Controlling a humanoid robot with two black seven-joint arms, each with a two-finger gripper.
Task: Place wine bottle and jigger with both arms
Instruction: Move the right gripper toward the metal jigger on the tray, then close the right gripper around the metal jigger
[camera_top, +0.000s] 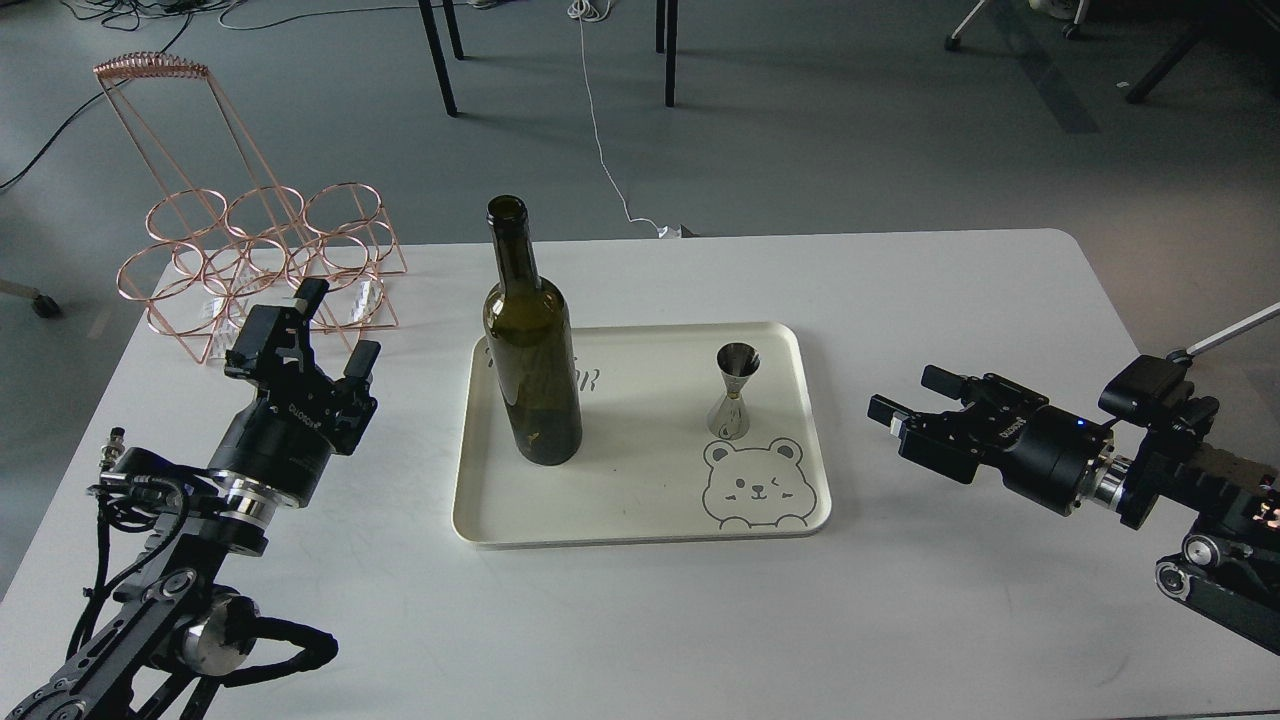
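Observation:
The dark olive-green wine bottle (530, 350) stands upright on the left part of a cream tray (640, 525) in the middle of the white table. The small steel jigger (733, 392) stands upright on the tray's right part, above a printed bear face. My left gripper (338, 325) is open and empty, left of the tray, about a hand's width from the bottle. My right gripper (908, 396) is open and empty, right of the tray, pointing left towards the jigger.
A copper wire bottle rack (262, 255) stands at the table's back left corner, just behind my left gripper. The white table (900, 290) has bare surface around the tray. Chair legs and a white cable are on the floor beyond.

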